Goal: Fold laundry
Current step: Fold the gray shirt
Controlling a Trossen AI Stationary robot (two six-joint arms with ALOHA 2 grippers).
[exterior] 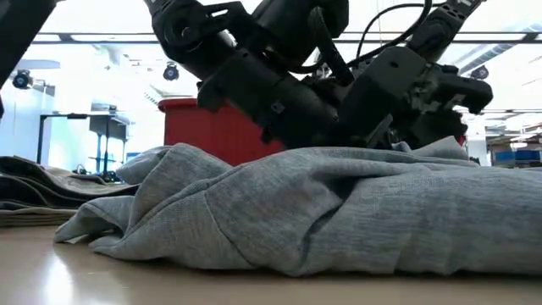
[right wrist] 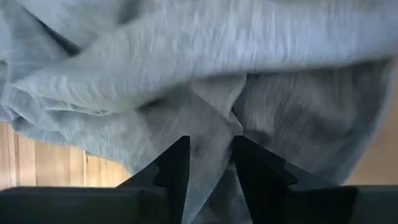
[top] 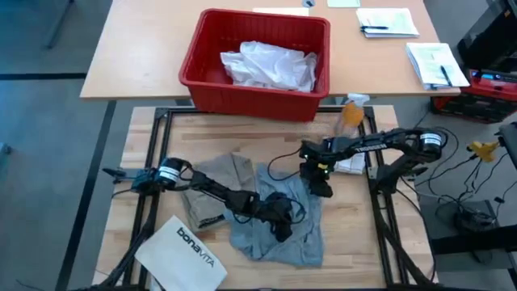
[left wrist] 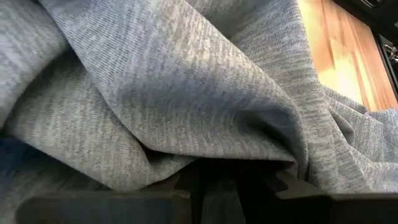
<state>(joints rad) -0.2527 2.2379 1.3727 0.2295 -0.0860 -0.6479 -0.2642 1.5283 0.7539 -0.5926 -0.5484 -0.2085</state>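
Grey T-shirt (top: 275, 222) lies crumpled mid-table. Left gripper (top: 280, 220), at its centre, seems pinched on a fold; right gripper (right wrist: 210, 163), at one o'clock, is open over the cloth. Spreading step; next needs lifting apart.

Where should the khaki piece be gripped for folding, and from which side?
Probably the khaki piece by its bare far-left corner, coming from the left: it lies flat there, while its right edge is covered by the grey T-shirt and the left gripper.
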